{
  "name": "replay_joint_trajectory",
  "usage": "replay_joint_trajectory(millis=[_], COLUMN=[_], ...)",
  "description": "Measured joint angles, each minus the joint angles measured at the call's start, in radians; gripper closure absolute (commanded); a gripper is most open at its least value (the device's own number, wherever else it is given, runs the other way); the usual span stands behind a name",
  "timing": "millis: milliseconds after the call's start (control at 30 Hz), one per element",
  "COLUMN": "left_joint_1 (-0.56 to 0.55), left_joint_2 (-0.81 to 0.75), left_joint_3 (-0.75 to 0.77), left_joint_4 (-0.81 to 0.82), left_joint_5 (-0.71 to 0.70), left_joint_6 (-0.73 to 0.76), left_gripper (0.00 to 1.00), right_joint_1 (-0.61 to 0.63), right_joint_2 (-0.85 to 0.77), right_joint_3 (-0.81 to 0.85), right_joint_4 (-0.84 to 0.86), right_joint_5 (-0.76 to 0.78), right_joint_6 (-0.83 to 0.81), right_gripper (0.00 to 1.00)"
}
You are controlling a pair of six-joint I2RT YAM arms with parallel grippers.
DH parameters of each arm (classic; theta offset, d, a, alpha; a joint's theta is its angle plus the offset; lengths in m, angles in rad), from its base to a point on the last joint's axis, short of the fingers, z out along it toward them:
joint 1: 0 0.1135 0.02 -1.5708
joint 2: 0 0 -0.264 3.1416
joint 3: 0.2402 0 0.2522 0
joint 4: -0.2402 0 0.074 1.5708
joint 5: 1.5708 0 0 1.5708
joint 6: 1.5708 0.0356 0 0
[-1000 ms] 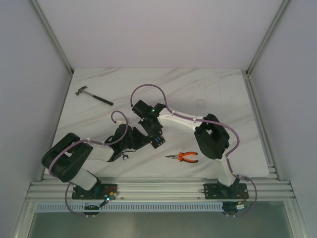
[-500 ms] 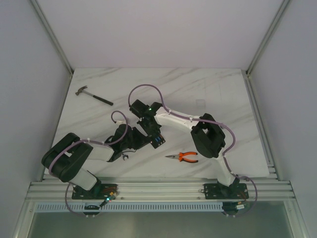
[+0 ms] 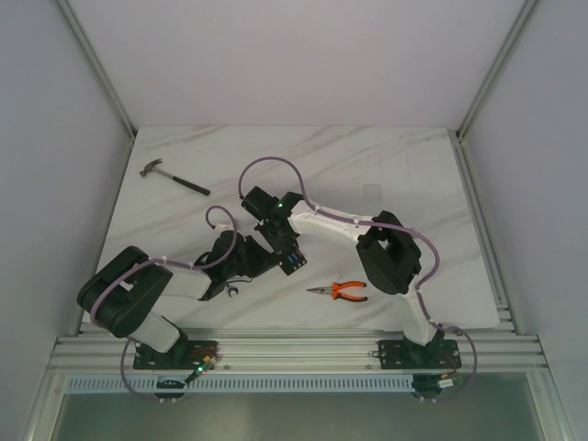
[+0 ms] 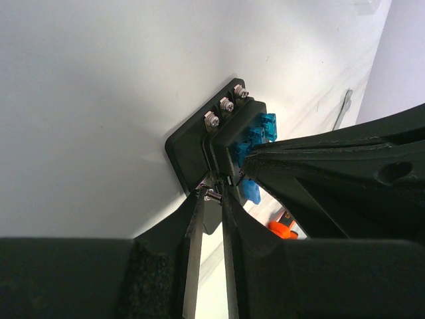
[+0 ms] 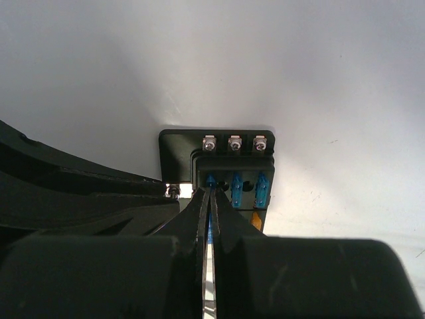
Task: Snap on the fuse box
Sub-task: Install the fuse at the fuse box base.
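1 fuse box (image 4: 192,146), edge in L gripper (image 4: 212,194), narrow gap; R gripper (image 5: 210,194) fully closed

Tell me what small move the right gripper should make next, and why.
Probably press the right gripper slightly down: its closed tips seem to touch the left blue fuse of the fuse box, which the left gripper holds by its edge.

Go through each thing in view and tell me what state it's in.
fuse box: flat on the table, blue fuses showing in its slots.
left hand: closed on the fuse box's side edge.
right hand: shut, tips on the fuse box's face.
pliers: lying flat, untouched.
hammer: lying flat, away from both arms.
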Motion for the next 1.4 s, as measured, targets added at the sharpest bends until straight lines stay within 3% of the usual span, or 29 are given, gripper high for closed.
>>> replay_joint_trajectory(millis=[367, 767, 1400], left_joint_1=[-0.004, -0.006, -0.006], left_joint_2=[-0.010, -0.014, -0.014], left_joint_3=[-0.001, -0.001, -0.001], left_joint_4=[-0.005, -0.012, -0.013], left_joint_5=[-0.008, -0.010, -0.010], left_joint_6=[0.000, 0.007, 0.008], left_gripper=[0.74, 0.73, 0.73], right_joint_1=[-0.002, -0.003, -0.007], right_joint_2=[-0.069, -0.095, -0.072], right_joint_3=[-0.071, -0.069, -0.069], right_joint_4=[0.076, 0.085, 0.086], right_joint_5=[-0.016, -0.026, -0.026], right_joint_6=[0.006, 0.030, 0.036], right_gripper=[0.98, 0.74, 0.90])
